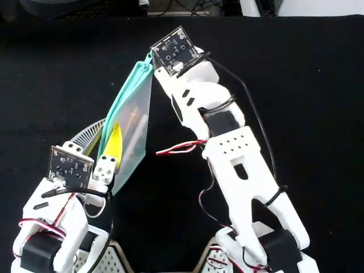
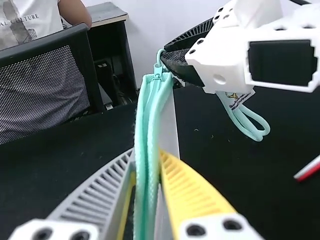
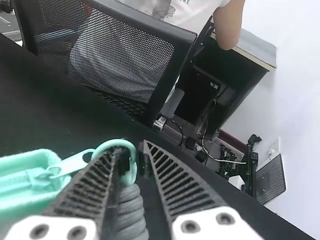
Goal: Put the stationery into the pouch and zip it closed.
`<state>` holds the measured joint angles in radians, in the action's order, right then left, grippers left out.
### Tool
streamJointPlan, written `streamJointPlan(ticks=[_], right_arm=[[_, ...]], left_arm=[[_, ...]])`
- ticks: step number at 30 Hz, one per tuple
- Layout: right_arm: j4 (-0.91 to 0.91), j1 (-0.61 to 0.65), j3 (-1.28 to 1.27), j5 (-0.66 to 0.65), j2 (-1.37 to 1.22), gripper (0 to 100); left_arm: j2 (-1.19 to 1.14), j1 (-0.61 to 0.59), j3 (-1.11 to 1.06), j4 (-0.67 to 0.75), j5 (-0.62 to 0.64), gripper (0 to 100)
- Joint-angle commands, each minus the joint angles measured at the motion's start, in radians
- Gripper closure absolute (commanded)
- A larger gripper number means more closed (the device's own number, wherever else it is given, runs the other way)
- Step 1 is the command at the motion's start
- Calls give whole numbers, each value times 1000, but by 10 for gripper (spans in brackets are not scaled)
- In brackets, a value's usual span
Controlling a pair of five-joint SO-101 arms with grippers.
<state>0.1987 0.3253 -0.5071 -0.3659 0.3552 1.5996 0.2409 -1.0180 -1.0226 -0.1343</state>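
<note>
Two arms hold the pouch point(image 1: 132, 142) stretched btwn them, up off the table point(image 1: 307, 85). Left gripper point(image 2: 148, 159) is clenched on the near end of the zip band. Right gripper point(image 3: 131, 150) pinches the pull loop point(image 3: 117, 146) at the far end. Stationery point(image 1: 135, 124) shows thru the clear side, so it's inside. We judge the pouch light, soft and floppy, w/ slick film walls. Best hold is the firmer fabric zip edge or the loop, not the film. Zip looks about shut.
</note>
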Motion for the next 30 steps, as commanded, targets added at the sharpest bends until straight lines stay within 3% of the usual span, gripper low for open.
streamJointPlan(ticks=[1, 13, 19, 24, 30], right_arm=[[-32, -120, 76, 9, -4, 986], [-31, -137, 76, 9, 2, 986], [-14, -87, 68, 11, 4, 958], [173, -12, 128, 11, 53, 829], [364, 83, 173, 11, 197, 821]], left_arm=[[-8, -5, -56, -32, 8, 970], [-8, -5, -56, -32, 8, 970], [-8, -5, -56, -32, 8, 970], [-8, -5, -56, -32, 8, 970], [-8, -5, -56, -31, 8, 970]])
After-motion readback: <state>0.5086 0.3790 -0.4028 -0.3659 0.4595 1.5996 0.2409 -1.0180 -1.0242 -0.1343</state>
